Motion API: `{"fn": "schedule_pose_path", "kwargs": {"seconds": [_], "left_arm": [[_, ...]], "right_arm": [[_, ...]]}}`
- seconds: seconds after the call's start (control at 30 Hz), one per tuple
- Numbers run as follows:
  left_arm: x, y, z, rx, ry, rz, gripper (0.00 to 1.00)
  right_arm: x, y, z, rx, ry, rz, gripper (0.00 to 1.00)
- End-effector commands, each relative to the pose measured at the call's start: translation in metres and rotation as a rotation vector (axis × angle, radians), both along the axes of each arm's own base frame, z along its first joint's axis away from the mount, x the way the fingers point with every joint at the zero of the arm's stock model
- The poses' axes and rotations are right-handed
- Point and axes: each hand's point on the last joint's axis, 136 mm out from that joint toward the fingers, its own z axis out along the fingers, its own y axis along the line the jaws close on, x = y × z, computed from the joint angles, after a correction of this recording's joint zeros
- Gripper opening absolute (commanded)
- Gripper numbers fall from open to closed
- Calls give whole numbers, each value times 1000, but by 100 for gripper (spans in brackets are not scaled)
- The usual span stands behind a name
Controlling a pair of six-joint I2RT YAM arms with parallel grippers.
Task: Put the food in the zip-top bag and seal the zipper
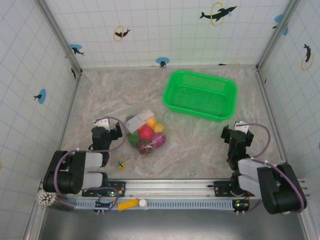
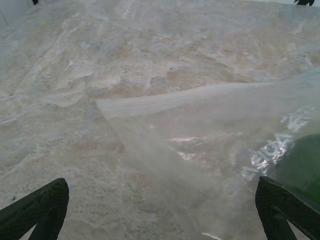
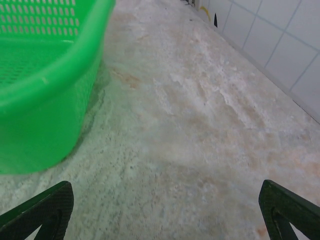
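Right up close you get the two dark fingertips of the left pincer [image 2: 161, 200], spread about as wide as they go with nothing between them. Just ahead of it and off to its right lies the zip-top bag [image 2: 200, 140], flat on the desk [image 1: 200, 145]. The food [image 1: 147, 136] looks already bunched inside it, further to that pincer's right. The straight band along the bag's far edge could be the zipper [image 2: 175, 97]; I can't tell if it's pressed shut.

The right pincer [image 3: 165, 200] is also wide open and empty, well apart from the bag. The green basket [image 3: 45, 85] sits ahead of it on its left.

What I'd worry about:
- The film is thin, glossy and crinkly, so a pinch might catch one layer only and leave the mouth gaping.
- The toys are smooth and round, so tilting the bag could roll them out.
- The marbled desk looks slick, so the bag may slide instead of sealing.
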Motion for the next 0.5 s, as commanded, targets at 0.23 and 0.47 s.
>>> {"fn": "schedule_pose_path", "kwargs": {"seconds": [0.23,0.47], "left_arm": [[0,-14,3,7,-29,-112,98],[1,-6,10,7,-46,-62,98]], "right_arm": [[15,8,2,-7,-53,67,98],[3,-7,-20,-13,83,-31,98]]}}
